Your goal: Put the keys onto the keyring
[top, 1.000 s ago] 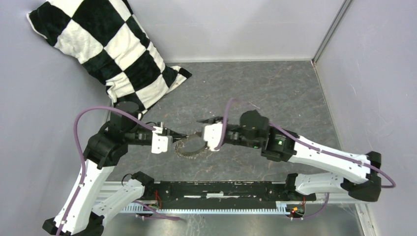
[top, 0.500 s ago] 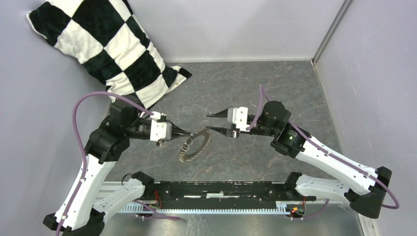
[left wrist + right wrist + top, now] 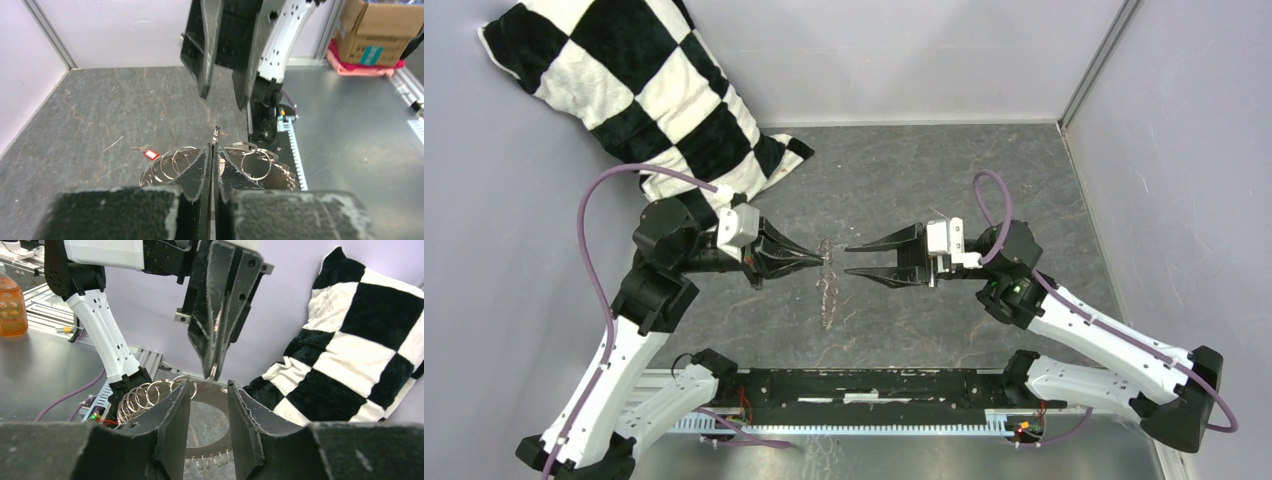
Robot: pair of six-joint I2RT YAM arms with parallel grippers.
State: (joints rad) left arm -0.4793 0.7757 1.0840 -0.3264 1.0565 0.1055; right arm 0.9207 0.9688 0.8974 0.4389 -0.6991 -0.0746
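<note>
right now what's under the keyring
Grey table, with the red-tagged key lying on it nearby. The left tool gripping the keyring hides the spot straight below.

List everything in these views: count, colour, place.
black-and-white checked pillow: one, far left corner of the table.
large metal keyring fringed with small metal rings: one, silvery, edge-on between the grippers.
small key with red plastic tag: one, loose on the table beside the keyring.
dark grey mottled table: one, the work surface.
brown cardboard box: one, beyond the table, on a pink bundle.
orange bottle: one, on the metal bench off the table.
left gripper: black, shut on the keyring's rim.
right gripper: black, open, facing the keyring.
</note>
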